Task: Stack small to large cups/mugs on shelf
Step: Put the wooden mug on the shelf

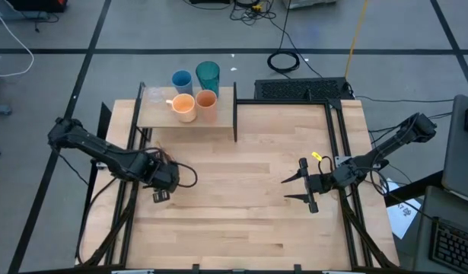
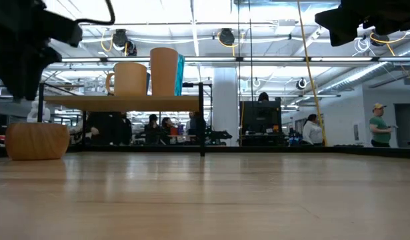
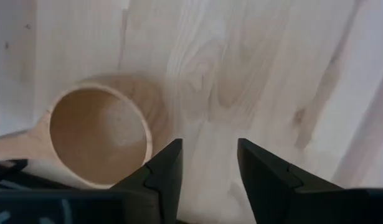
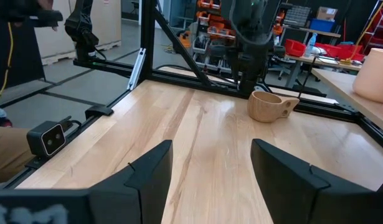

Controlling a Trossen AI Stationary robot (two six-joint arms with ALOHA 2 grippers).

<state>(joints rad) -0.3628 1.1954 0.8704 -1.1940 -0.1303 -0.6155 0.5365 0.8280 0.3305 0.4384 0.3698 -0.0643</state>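
The tan handled mug (image 2: 37,140) stands upright on the tabletop near the left side; it also shows in the left wrist view (image 3: 98,137) and the right wrist view (image 4: 272,106). My left gripper (image 1: 160,189) hangs open just above it, its fingertips (image 3: 210,149) over bare table beside the rim. On the shelf (image 1: 161,116) at the far left stand the blue cup (image 1: 182,79), teal tumbler (image 1: 208,74), peach mug (image 1: 184,107) and orange cup (image 1: 206,100). My right gripper (image 1: 293,188) is open and empty at the right.
The shelf's black upright frame (image 1: 235,113) stands at its right end. Black rails (image 1: 342,144) run along the table's right side, and others along the left. A keyboard (image 1: 302,89) lies beyond the far edge. Bare tabletop (image 1: 234,213) lies between the arms. People stand in the room behind.
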